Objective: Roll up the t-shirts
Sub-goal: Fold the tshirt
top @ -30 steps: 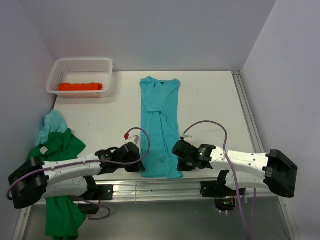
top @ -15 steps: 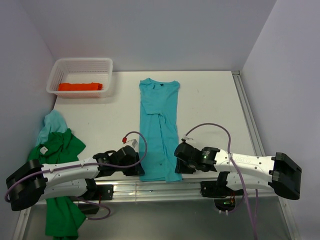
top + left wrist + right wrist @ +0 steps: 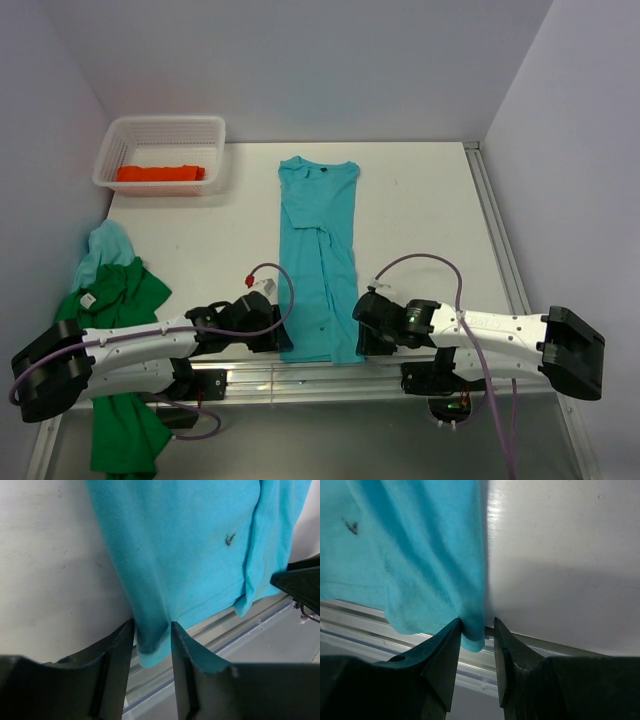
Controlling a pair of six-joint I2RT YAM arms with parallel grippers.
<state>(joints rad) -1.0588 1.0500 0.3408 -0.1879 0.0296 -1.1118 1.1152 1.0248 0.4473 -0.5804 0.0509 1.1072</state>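
Note:
A turquoise t-shirt point(image 3: 318, 250), folded into a long strip, lies flat down the middle of the table, its hem hanging just over the near edge. My left gripper point(image 3: 283, 340) point(image 3: 152, 625) is open at the hem's left corner, and that corner point(image 3: 150, 650) sits loosely between the fingers. My right gripper point(image 3: 362, 335) point(image 3: 476, 621) is open at the hem's right corner point(image 3: 472, 630), with a gap beside the cloth. A green t-shirt point(image 3: 120, 295) and another turquoise one point(image 3: 105, 245) lie bunched at the left edge. An orange-red t-shirt point(image 3: 160, 173) lies rolled in the basket.
The white mesh basket point(image 3: 165, 120) stands at the far left corner. A metal rail point(image 3: 320, 375) runs along the table's near edge under the hem. The green t-shirt spills off the table at the front left point(image 3: 125, 435). Walls close in the left, back and right sides.
Both grippers have opened and let go of the hem corners. Both arms drew back toward the near edge, and the hem now hangs over it.

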